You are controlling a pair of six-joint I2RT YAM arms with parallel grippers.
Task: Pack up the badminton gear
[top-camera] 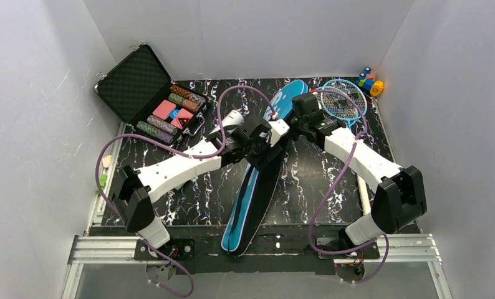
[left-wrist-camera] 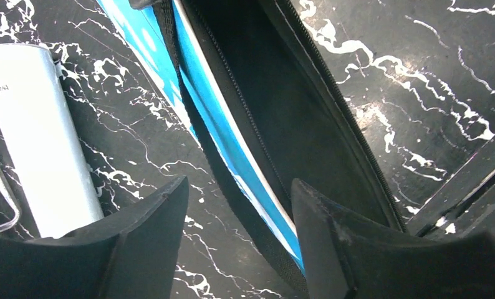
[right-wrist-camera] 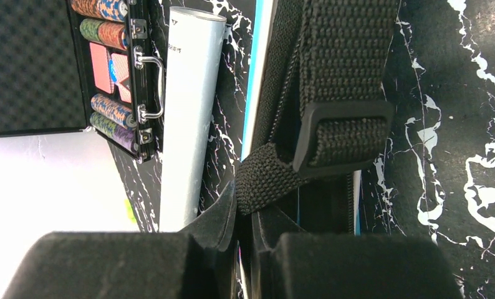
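Note:
The long blue bag (top-camera: pixel 251 199) lies slantwise across the black marbled table, its mouth unzipped and its dark inside (left-wrist-camera: pixel 282 106) showing. My left gripper (top-camera: pixel 267 134) (left-wrist-camera: pixel 239 187) is open astride the bag's blue edge (left-wrist-camera: pixel 214 124), touching nothing. My right gripper (top-camera: pixel 302 113) (right-wrist-camera: pixel 245 205) is shut on the black strap, just below its buckle (right-wrist-camera: pixel 345 134). A white tube (left-wrist-camera: pixel 39 137) (right-wrist-camera: pixel 186 112) lies beside the bag on its left. A blue-framed racket (top-camera: pixel 343 101) rests at the back right. No shuttlecocks are in view.
An open black case of coloured chips (top-camera: pixel 148 93) (right-wrist-camera: pixel 33 62) stands at the back left, its handle close to the tube. A small orange-and-blue toy (top-camera: pixel 371 81) sits in the back right corner. A thin white bar (top-camera: pixel 361 192) lies along the table's right edge. White walls enclose the table.

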